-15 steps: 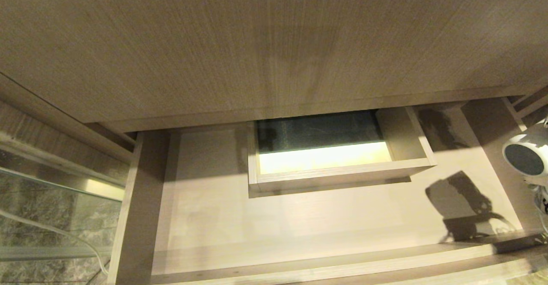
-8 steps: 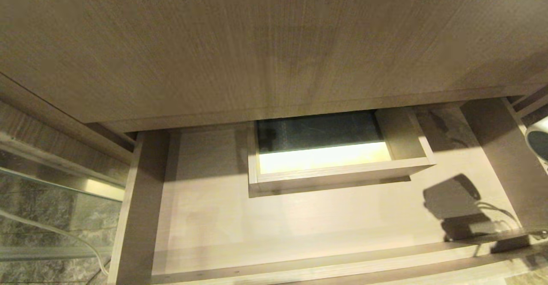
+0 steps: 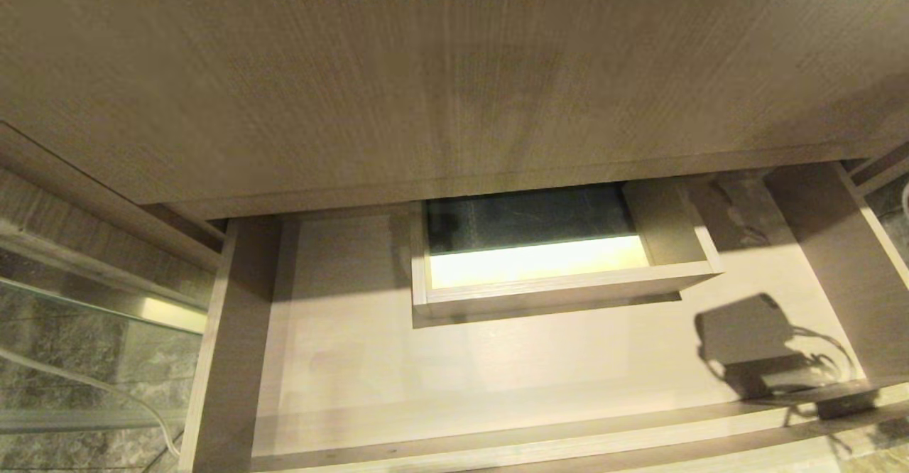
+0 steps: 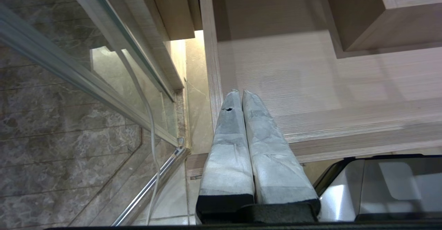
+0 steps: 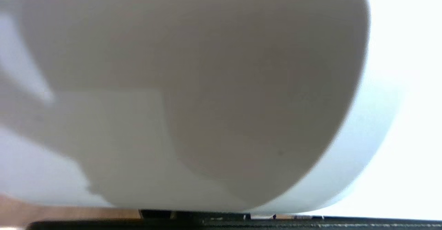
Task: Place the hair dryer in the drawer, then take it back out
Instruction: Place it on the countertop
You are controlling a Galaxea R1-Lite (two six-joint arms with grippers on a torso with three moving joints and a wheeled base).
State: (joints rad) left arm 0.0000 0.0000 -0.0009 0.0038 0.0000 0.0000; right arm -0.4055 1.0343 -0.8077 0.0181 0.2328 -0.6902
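One hair dryer (image 5: 193,95), white, is filling the right wrist view right against the lens, so the right tool is prob. carrying it, though its fingers aren't showing and I can't tell their grip. It's sitting outside the head view, w/ only a shadow w/ cord falling on the drawer's right end. Likely light, rigid, smooth plastic; handle looks the safest hold, cord dangling loose. Drawer (image 3: 497,381) is standing open w/ nothing inside. Left tool (image 4: 241,95) is hanging pressed together beside the drawer's left wall.
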